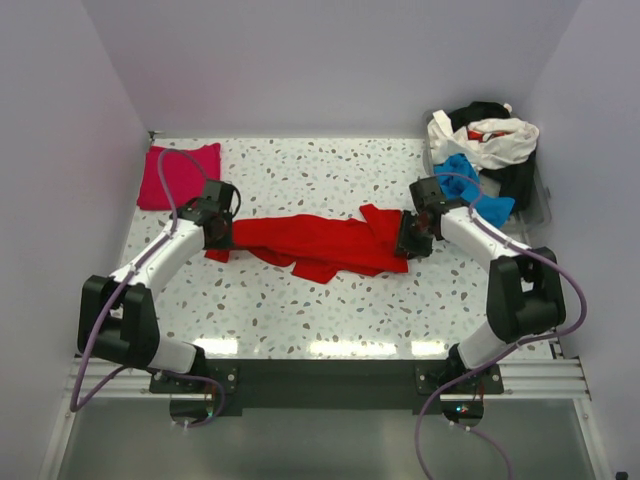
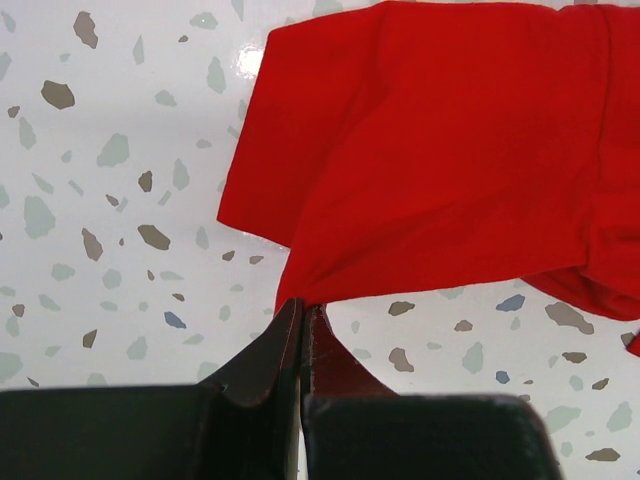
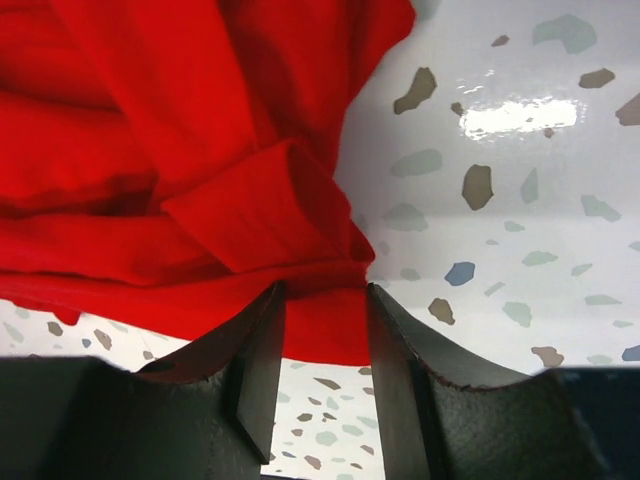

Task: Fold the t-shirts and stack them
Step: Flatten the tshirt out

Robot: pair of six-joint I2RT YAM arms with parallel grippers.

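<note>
At opposite ends of the red shirt [image 1: 320,240], the left gripper [image 2: 301,312] closes tight on a corner and the right gripper [image 3: 325,300] opens around a bunched fold.

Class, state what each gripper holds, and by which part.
Left gripper pinches the red t-shirt by a corner; right gripper is open around its bunched opposite end.

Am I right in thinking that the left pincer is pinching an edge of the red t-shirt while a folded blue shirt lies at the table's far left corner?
Not quite: the top external view shows the folded shirt there is magenta-pink, not blue. The left pincer does pinch the red t-shirt at its edge.
</note>
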